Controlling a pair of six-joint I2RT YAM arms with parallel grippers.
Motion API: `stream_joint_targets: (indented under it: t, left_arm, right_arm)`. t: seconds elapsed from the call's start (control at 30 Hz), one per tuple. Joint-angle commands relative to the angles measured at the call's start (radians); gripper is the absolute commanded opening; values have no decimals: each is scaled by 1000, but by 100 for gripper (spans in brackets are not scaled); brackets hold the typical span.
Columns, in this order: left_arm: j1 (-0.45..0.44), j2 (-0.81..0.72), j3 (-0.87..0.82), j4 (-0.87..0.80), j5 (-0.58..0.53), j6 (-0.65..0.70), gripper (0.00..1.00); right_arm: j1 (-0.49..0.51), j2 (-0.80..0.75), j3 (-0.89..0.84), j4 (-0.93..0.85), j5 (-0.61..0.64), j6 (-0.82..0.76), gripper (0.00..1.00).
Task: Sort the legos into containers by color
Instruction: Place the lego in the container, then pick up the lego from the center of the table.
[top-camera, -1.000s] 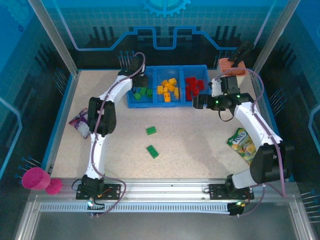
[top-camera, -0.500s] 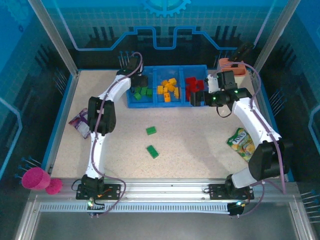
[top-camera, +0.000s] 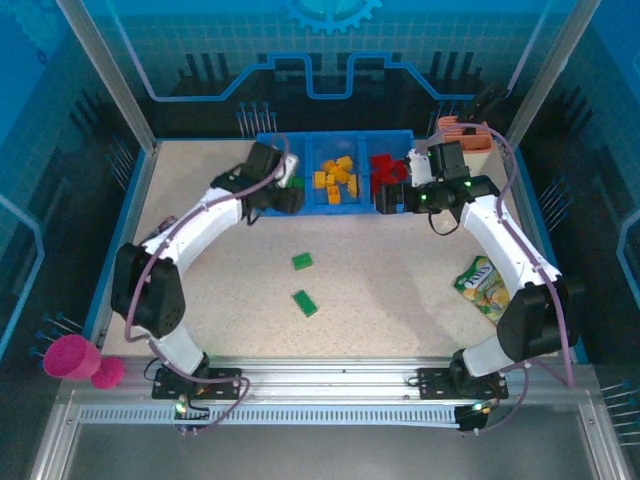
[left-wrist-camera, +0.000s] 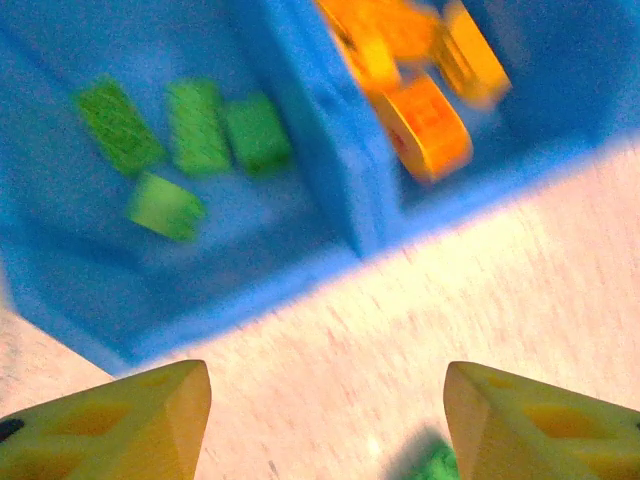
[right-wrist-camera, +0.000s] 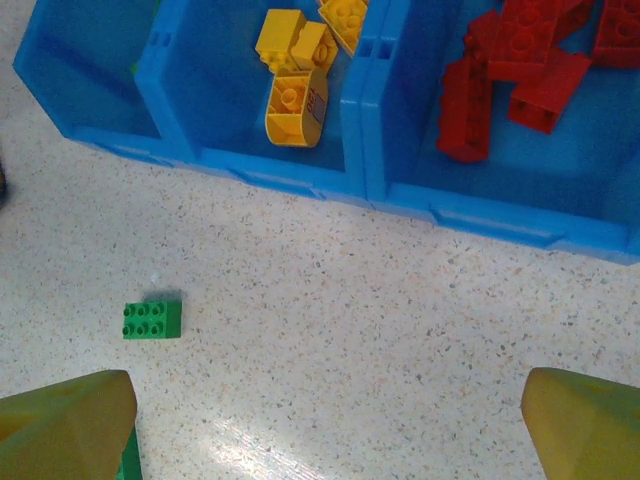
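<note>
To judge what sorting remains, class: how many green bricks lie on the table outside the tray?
2. One green brick lies before the tray; the second brick, farther out from it. Others may be hidden.

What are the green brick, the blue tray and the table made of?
Green brick: probably hard plastic, glossy, with moulded studs on top. Blue tray: likely plastic, smooth with a soft sheen. Table: a speckled, stone-look top; real material unclear.

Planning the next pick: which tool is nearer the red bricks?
Right. Right tool: just in front of the red bricks. Left tool: in front of the binned green bricks.
</note>
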Motion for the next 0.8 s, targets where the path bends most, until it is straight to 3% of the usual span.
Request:
stream_joint_targets:
  t: [0.0,0.13,0.77]
  left_arm:
    - [-23,-33,-134,-31,69,146,67]
    - [-37,-54,-216,29,110,183,70]
    - [-110,159,-183,33,127,216,72]
  right_arm:
    - [18,-8,40,-9,-13,-21,100]
    - [31,-3,51,-19,-8,-21,100]
    - [39,15,38,-36,23,-19,100]
